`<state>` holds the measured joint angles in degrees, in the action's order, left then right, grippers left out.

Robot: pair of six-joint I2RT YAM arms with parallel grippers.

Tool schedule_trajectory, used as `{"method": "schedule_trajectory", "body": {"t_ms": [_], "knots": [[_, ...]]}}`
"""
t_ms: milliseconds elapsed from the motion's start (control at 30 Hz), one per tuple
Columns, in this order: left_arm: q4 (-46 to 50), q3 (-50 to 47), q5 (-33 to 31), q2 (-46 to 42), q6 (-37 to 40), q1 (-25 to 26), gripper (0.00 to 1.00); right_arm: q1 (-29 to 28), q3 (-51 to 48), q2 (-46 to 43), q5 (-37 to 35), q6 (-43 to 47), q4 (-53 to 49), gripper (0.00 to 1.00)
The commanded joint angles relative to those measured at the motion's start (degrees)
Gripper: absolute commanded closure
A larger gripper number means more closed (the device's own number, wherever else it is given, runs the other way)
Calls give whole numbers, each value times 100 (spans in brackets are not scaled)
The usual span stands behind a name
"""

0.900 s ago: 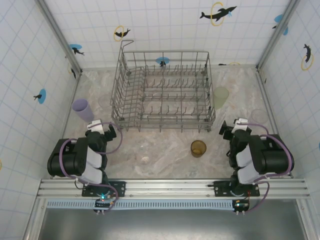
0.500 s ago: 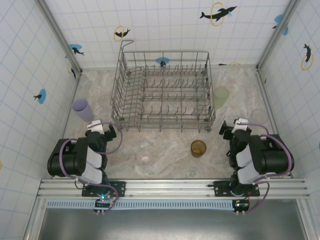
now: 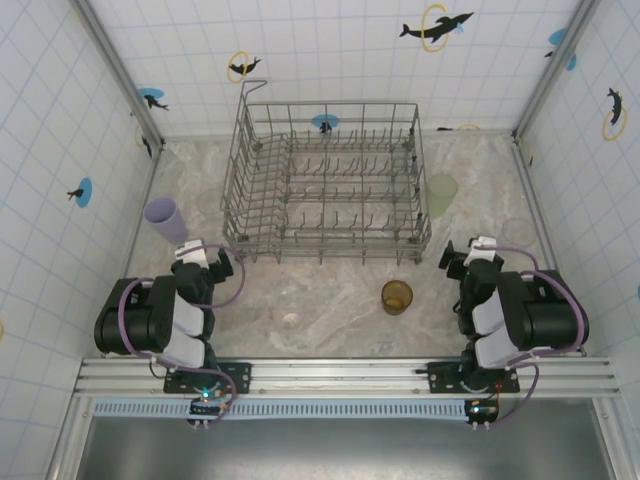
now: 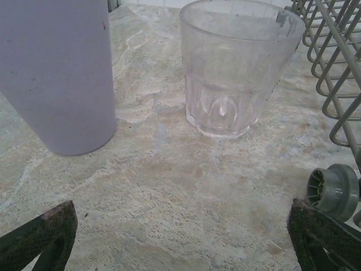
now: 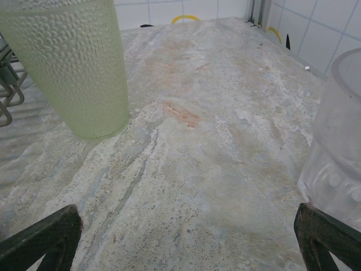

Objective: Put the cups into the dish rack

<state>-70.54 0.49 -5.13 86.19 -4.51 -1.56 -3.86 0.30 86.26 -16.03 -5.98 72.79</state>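
The grey wire dish rack [image 3: 232,190] stands at the back centre with no cups in it; its wires [image 4: 333,68] edge the left wrist view. A lavender cup [image 3: 165,220] [image 4: 56,73] and a clear cup [image 4: 237,62] stand upright just ahead of my left gripper [image 3: 203,257] [image 4: 183,237], which is open over bare stone. A pale green cup [image 3: 441,192] [image 5: 73,62] and a clear cup [image 3: 519,232] [image 5: 338,141] stand ahead of my right gripper [image 3: 470,252] [image 5: 186,237], open too. An amber cup [image 3: 397,296] stands between the arms.
Tiled walls close in the marble table [image 3: 340,300] on three sides. A small pale round thing [image 3: 290,320] lies near the front, left of the amber cup. A grey rack wheel [image 4: 334,189] sits close to my left gripper's right finger.
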Motion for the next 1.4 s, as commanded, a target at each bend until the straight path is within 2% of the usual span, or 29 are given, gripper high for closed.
{"method": "schedule_trajectory", "body": {"t_ms": [0, 100, 167, 233, 333, 467, 733, 867, 1033, 1200, 1367], "knots": [[186, 137, -39, -131, -9, -28, 2, -62, -133, -241, -261, 1, -129, 0], [588, 294, -219, -291, -30, 7, 2, -62, -180, -350, -406, -32, -140, 0], [937, 453, -477, -373, -58, 61, 2, -80, -108, -616, -657, -106, -521, 0], [1057, 540, -801, -376, -50, 152, 2, -63, 67, -962, -598, -165, -1215, 0], [1318, 656, -1659, -516, -85, 386, 2, -62, 505, -1409, -816, -466, -2495, 0], [1882, 976, -2292, -668, -192, 513, 2, -79, 897, -2033, -969, -588, -3856, 0], [3613, 1962, -3027, -1349, -1043, 569, 2, -41, 1277, -3411, -797, -1141, -5471, 0], [4961, 2670, -3276, -1673, -1641, 569, 2, -9, 1684, -3728, -686, -1425, -6447, 0], [6721, 3605, -3009, -1931, -2136, 569, 2, -3, 2264, -3732, -342, -1647, -7580, 0], [8073, 4217, -2521, -2193, -2192, 569, 2, -10, 2780, -3583, 289, -1761, -8323, 0], [9170, 4925, -1436, -2490, -2439, 576, 2, -29, 3083, -3486, 673, -1742, -8811, 0]]}}
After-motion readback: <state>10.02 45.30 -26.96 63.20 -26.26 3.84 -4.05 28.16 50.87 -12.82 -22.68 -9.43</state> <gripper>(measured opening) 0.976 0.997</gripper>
